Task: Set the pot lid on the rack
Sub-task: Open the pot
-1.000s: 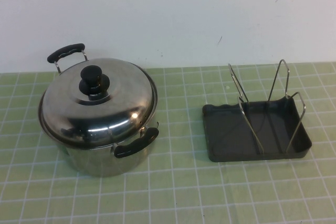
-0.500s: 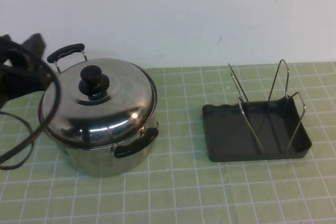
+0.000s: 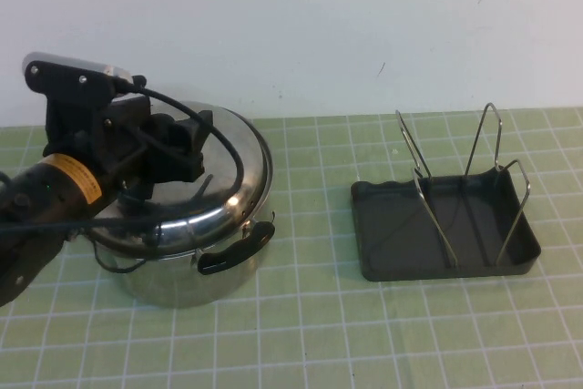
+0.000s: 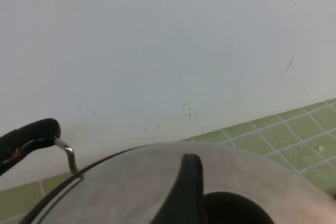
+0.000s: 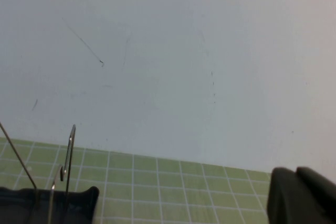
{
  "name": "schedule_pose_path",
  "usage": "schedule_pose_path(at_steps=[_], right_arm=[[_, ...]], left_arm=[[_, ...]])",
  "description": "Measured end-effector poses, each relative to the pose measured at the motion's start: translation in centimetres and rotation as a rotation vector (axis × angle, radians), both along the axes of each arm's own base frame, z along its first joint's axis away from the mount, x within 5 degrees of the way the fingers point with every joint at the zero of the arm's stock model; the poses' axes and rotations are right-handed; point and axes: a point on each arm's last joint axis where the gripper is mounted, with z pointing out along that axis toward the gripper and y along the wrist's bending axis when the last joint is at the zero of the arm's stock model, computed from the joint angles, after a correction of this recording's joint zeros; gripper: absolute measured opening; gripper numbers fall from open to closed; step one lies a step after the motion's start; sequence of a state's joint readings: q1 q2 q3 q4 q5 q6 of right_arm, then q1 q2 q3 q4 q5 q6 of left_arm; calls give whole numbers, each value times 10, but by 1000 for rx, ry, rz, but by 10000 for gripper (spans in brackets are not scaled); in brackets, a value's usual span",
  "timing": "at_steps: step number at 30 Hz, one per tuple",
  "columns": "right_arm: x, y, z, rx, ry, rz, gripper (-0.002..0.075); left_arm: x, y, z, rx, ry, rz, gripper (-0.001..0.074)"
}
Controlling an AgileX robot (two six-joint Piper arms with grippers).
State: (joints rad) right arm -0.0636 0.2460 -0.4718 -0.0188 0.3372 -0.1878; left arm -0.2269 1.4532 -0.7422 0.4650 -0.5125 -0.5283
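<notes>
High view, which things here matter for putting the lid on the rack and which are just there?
Part of the job:
pot lid, on the pot
rack, nothing in it
left pincer, over the lid's centre

Just there:
steel pot
green grid mat
right pincer, seen only in its own wrist view

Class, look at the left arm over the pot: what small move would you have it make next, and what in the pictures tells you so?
Probably ease the left gripper down and close on the lid's centre knob, hidden beneath it. The gripper is above the pot lid, which sits on the pot; the rack holds nothing. The right gripper shows only in its wrist view, away from the lid.
</notes>
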Motion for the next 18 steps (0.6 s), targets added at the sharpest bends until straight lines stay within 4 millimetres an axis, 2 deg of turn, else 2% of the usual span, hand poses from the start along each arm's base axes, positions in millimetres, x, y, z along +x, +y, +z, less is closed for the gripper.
schedule_pose_path(at_steps=[8,18], right_arm=[[0,0,0,-7,3,1,-1],[0,0,0,-8,3,3,-1]], left_arm=[[12,-3,-9,49,-49,-12,604],[12,3,-5,102,-107,53,604]])
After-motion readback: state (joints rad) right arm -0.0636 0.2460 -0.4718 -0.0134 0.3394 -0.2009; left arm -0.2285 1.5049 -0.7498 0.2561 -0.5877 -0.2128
